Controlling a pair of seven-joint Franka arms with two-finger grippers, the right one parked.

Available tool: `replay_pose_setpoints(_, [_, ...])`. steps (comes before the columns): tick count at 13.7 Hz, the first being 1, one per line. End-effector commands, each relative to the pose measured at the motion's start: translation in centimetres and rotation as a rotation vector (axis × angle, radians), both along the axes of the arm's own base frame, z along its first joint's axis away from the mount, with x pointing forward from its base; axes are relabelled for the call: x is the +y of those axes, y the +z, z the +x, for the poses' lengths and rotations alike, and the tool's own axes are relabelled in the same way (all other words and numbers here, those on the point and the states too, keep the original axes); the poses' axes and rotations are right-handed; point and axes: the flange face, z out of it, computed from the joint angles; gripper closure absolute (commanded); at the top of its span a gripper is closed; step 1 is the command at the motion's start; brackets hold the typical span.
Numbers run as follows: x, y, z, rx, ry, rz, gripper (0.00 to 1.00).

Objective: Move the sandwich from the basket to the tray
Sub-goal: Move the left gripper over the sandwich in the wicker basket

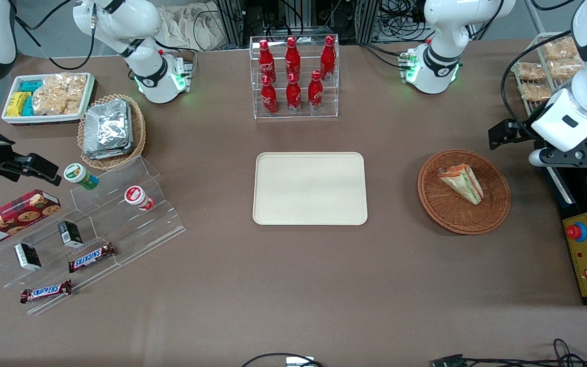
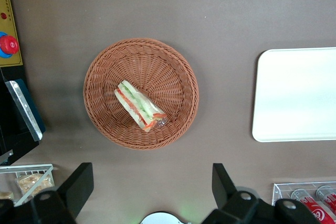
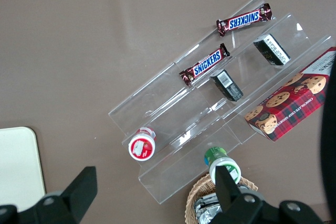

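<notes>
The sandwich (image 1: 461, 182) (image 2: 139, 106), a pale wedge with orange and green filling, lies in the round brown wicker basket (image 1: 492, 214) (image 2: 105, 77). The cream tray (image 1: 310, 188) (image 2: 294, 93) sits bare at the table's middle, a short gap from the basket toward the parked arm's end. My left gripper (image 1: 568, 157) (image 2: 151, 170) hangs high above the table beside the basket, toward the working arm's end. It is open, its black fingers (image 2: 81, 179) spread wide with nothing between them.
A clear rack of red cola bottles (image 1: 293, 76) stands farther from the front camera than the tray. A yellow control box with a red button (image 1: 586, 255) and a wire rack of snack packets (image 1: 543, 71) lie near the working arm. A foil-packet basket (image 1: 112, 130) and an acrylic snack stand (image 1: 95, 224) are at the parked arm's end.
</notes>
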Motion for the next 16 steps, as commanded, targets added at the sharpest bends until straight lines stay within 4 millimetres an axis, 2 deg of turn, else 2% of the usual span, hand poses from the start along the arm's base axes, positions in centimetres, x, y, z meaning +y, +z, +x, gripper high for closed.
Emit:
replay_pose_setpoints(1, [0.5, 0.6, -0.3, 0.011, -0.009, -0.004, 0.00])
replay_pose_setpoints(4, [2.4, 0.2, -0.1, 0.020, 0.025, 0.000, 0.00])
replay_pose_setpoints(6, [3.4, -1.2, 0.2, 0.047, 0.043, 0.006, 0.00])
replay_pose_setpoints(9, [5.4, -5.7, -0.1, 0.063, 0.108, 0.024, 0.00])
replay_pose_setpoints(11, [7.0, -8.6, -1.1, 0.041, 0.192, 0.034, 0.00])
replay_pose_setpoints(16, [6.2, -16.8, -4.4, -0.017, 0.392, 0.070, 0.00])
